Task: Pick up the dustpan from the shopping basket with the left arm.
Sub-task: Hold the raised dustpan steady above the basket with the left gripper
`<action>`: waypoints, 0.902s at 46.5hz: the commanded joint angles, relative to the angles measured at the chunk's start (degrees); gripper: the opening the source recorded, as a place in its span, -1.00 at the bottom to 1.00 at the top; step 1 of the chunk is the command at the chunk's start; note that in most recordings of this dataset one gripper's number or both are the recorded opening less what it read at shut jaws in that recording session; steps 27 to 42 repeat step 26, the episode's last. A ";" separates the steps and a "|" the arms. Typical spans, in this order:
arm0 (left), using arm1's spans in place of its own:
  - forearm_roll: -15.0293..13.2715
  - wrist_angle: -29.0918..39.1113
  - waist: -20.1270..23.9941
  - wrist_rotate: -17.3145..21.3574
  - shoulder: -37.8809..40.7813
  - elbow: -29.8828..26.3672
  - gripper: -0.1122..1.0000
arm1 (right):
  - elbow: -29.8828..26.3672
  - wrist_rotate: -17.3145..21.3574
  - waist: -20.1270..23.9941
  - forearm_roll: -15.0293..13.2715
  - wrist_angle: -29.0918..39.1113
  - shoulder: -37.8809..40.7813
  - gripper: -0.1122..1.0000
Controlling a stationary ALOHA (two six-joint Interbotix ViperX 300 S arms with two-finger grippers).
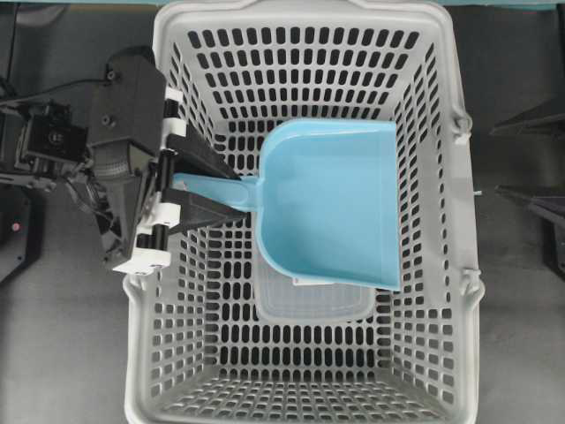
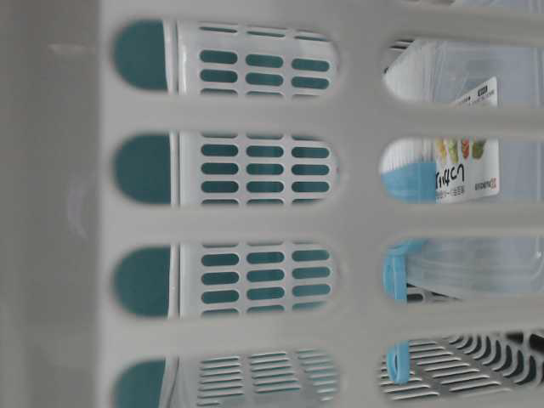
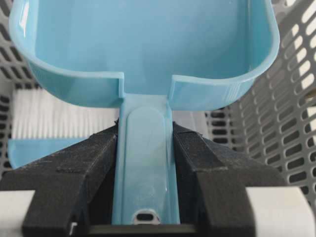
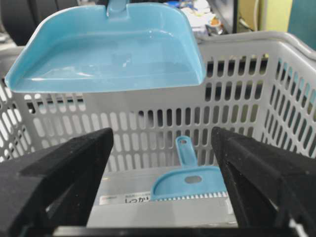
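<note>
Seen from overhead, the left claw [image 1: 231, 196] reaches over the left wall of a large light grey shopping basket [image 1: 446, 177] and is clamped on the thin handle of a light blue dustpan [image 1: 331, 203]. The left wrist view confirms the grip: both black fingers [image 3: 74, 163] press against the handle's two sides, with the wide pan spreading out just beyond them. The right wrist view shows the dustpan held level near the height of the basket's rim, well clear of the floor, where a blue hand brush [image 4: 190, 182] with white bristles and a clear plastic tray [image 1: 309, 305] lie beneath it. The right claw [image 4: 163, 182] sits outside the basket with its jaws spread wide and nothing between them. The grasp looks done and the lift is under way; the next move probably calls for raising the dustpan straight up, keeping it clear of the basket walls.
</note>
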 commanded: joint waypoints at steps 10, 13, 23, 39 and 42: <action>0.26 -0.62 0.18 0.18 -1.05 -0.53 -0.29 | -0.44 0.18 -0.09 0.18 -0.26 0.35 0.59; 0.18 -0.53 0.26 0.18 -1.05 -0.53 -0.29 | -0.44 0.18 -0.09 0.18 -0.26 0.35 0.59; 0.18 -0.53 0.18 0.26 -0.70 -0.53 -0.29 | -0.44 0.18 -0.09 0.18 -0.26 0.35 0.59; 0.18 -0.62 0.09 0.18 -0.62 -0.62 -0.29 | -0.44 0.18 -0.09 0.18 -0.26 0.35 0.59; 0.18 -0.62 0.09 0.18 -0.62 -0.62 -0.29 | -0.44 0.18 -0.09 0.18 -0.26 0.35 0.59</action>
